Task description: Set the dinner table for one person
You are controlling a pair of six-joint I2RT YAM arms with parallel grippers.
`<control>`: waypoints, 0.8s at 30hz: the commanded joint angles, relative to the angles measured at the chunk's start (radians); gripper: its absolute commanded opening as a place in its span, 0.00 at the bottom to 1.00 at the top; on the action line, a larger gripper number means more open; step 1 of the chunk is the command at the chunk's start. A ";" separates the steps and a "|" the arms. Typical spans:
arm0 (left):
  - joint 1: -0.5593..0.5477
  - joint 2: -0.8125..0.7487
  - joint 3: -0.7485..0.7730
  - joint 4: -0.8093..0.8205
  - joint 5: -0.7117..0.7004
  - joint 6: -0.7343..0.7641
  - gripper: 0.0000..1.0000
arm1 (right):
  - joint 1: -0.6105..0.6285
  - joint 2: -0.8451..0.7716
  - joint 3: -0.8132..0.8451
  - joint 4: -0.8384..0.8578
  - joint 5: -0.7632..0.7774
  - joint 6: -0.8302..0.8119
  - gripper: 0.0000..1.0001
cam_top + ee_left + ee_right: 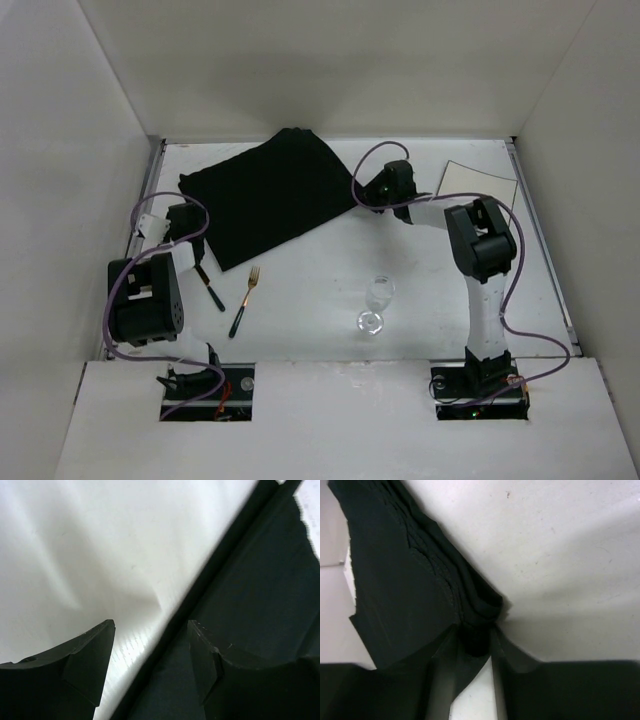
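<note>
A black mat [268,195] lies askew at the back of the dinner table [310,335]. My right gripper [372,192] is shut on the mat's right corner; in the right wrist view the cloth [415,570] bunches up between the fingers of that gripper [476,630]. My left gripper [186,218] stands open at the mat's left side. In the left wrist view that gripper [151,626] straddles the mat's edge [210,585], one finger over the white table [100,555] and the other over the mat. A fork [246,298], a knife [209,288] and a clear stemmed glass [377,300] lie in front of the mat.
A white sheet [482,185] lies at the back right, behind the right arm. Metal rails [541,240] run along the table's sides, and white walls [60,150] close it in. Both arms' cables loop above the table.
</note>
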 commanded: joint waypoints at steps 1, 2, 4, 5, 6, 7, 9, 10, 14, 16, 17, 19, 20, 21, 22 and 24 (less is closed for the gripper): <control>0.007 0.030 0.030 0.016 -0.007 -0.034 0.57 | 0.007 0.027 0.054 -0.026 0.008 0.026 0.28; 0.007 0.043 0.039 0.015 -0.007 -0.035 0.57 | 0.007 0.030 0.054 -0.019 -0.006 0.036 0.20; 0.004 0.075 0.060 0.013 0.002 -0.045 0.56 | -0.006 0.029 0.026 0.050 -0.026 0.074 0.10; 0.004 0.092 0.072 0.010 0.002 -0.048 0.56 | -0.018 0.016 -0.009 0.111 -0.041 0.107 0.07; -0.001 0.109 0.086 0.010 0.002 -0.048 0.56 | -0.029 -0.002 -0.055 0.188 -0.046 0.136 0.06; -0.010 0.128 0.102 0.010 0.004 -0.048 0.56 | -0.041 -0.025 -0.108 0.261 -0.043 0.168 0.05; -0.037 0.169 0.144 0.006 0.010 -0.039 0.56 | -0.058 -0.068 -0.196 0.367 -0.035 0.208 0.05; -0.051 0.187 0.164 0.000 0.015 -0.037 0.56 | -0.067 -0.094 -0.245 0.415 -0.026 0.219 0.05; -0.112 0.253 0.246 -0.007 0.018 -0.031 0.56 | -0.090 -0.192 -0.421 0.516 0.007 0.220 0.04; -0.143 0.281 0.290 -0.007 0.019 -0.019 0.56 | -0.093 -0.229 -0.495 0.559 0.022 0.220 0.04; -0.160 0.293 0.312 -0.005 0.024 -0.008 0.56 | -0.095 -0.252 -0.538 0.584 0.033 0.222 0.04; -0.195 0.319 0.365 0.003 0.035 0.015 0.56 | -0.096 -0.293 -0.622 0.628 0.057 0.227 0.05; -0.214 0.338 0.402 0.000 0.045 0.033 0.56 | -0.096 -0.313 -0.661 0.645 0.068 0.227 0.05; -0.230 0.358 0.440 -0.007 0.059 0.052 0.56 | -0.095 -0.330 -0.694 0.658 0.074 0.228 0.05; -0.247 0.378 0.473 -0.005 0.071 0.064 0.57 | -0.090 -0.347 -0.728 0.671 0.083 0.228 0.05; -0.273 0.414 0.531 0.001 0.088 0.073 0.57 | -0.090 -0.376 -0.790 0.698 0.102 0.228 0.05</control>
